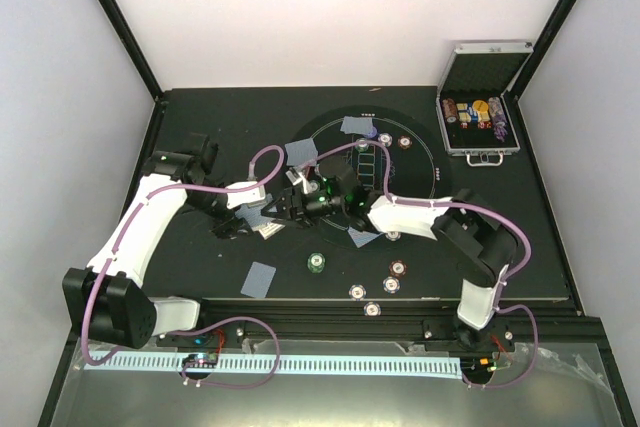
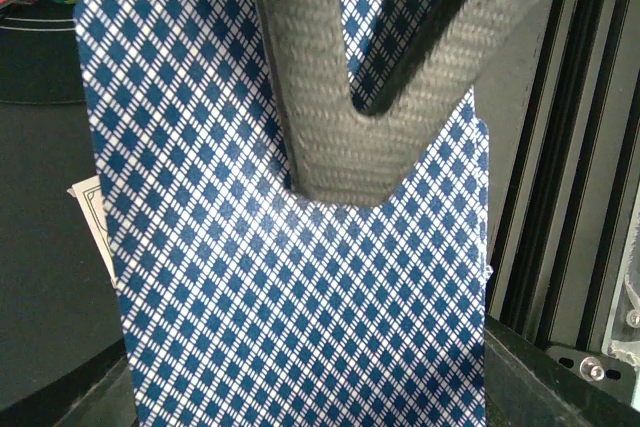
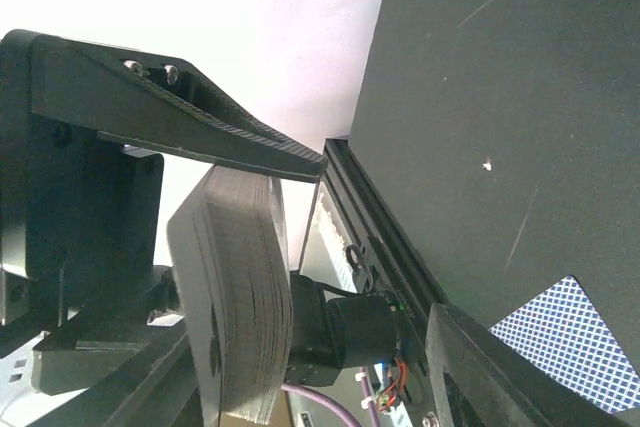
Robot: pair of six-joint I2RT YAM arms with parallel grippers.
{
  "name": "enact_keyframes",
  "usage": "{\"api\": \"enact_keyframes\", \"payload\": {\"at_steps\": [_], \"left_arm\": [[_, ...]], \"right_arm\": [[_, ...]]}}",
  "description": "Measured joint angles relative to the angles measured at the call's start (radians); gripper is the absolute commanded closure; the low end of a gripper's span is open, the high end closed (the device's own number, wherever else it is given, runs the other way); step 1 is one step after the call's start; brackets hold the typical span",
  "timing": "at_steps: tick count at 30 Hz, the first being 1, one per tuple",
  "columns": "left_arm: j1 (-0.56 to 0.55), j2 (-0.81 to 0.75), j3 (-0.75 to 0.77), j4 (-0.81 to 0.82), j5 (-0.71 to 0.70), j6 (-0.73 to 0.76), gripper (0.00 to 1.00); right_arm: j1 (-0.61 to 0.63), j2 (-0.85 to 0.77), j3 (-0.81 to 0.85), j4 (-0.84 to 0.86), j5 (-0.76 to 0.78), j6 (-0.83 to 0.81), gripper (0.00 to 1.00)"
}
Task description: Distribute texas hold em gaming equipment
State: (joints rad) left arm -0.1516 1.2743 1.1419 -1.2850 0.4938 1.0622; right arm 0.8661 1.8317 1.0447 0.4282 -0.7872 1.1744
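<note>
Your left claw (image 2: 345, 152) is clamped on the deck of cards (image 2: 300, 297). Its blue diamond backs face the wrist camera, and it hangs over the tabletop (image 1: 200, 117) just left of the middle. Your right claw (image 3: 385, 242) meets it there with its fingers apart. One finger (image 3: 200, 117) sits over the middle of the deck's face, but you cannot tell whether it touches. Single cards (image 1: 260, 279) lie face down near the front edge and toward the back. A green chip (image 1: 317, 263) and other chips (image 1: 392, 285) rest near the front edge. The metal case (image 1: 485, 112) stands open at the back right corner.
</note>
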Motion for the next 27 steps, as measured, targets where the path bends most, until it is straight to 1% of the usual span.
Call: {"api": "enact_keyframes", "payload": {"at_steps": [6,10,12,15,19,23,27], "left_arm": [[0.000,0.000,0.000,0.000,0.000,0.000,0.98],[0.000,0.000,0.000,0.000,0.000,0.000,0.99],[0.000,0.000,0.000,0.000,0.000,0.000,0.98],[0.000,0.000,0.000,0.000,0.000,0.000,0.98],[0.000,0.000,0.000,0.000,0.000,0.000,0.98],[0.000,0.000,0.000,0.000,0.000,0.000,0.98],[0.000,0.000,0.000,0.001,0.000,0.000,0.98]], "right_arm": [[-0.010,-0.032,0.000,-0.048,0.007,-0.023,0.54],[-0.011,-0.063,0.001,-0.083,0.019,-0.036,0.68],[-0.011,-0.078,0.003,-0.100,0.024,-0.047,0.73],[-0.014,-0.097,0.006,-0.128,0.030,-0.057,0.80],[-0.015,-0.111,0.010,-0.158,0.043,-0.072,0.85],[-0.015,-0.122,0.011,-0.174,0.045,-0.079,0.98],[-0.015,-0.137,0.014,-0.185,0.045,-0.090,0.99]]}}
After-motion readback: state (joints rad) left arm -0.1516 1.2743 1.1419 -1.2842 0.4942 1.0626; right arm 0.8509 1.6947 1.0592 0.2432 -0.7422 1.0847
